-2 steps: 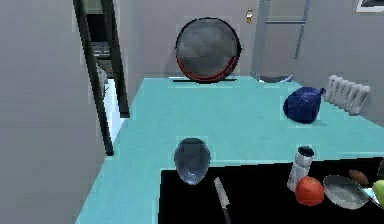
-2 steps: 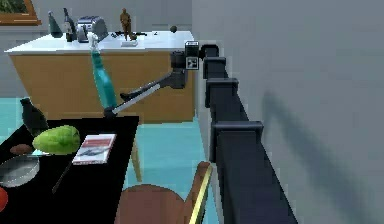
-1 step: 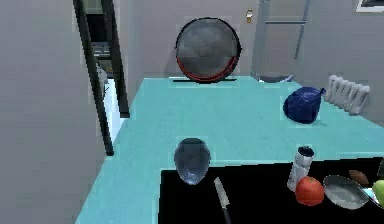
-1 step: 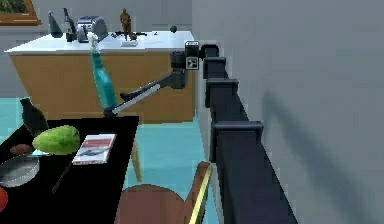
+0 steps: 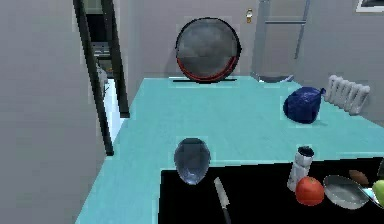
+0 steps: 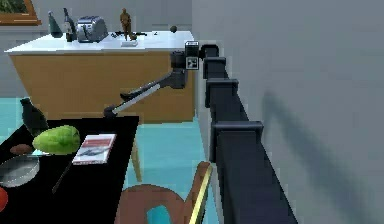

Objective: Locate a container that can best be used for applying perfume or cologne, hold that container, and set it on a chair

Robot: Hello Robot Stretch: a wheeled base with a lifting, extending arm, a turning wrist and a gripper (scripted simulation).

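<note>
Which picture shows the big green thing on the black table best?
The arm side view: the green thing lies in full view on the black table. The forward view cuts it off at its right edge.

- The arm, a dark square bar, rises from the arm side view's bottom edge, just right of the middle, and reaches far out.
- Two white squares stand at its far end.
- The gripper stretches leftward from there, its thin fingers slanting downward.
- I cannot tell whether it holds anything.
</note>
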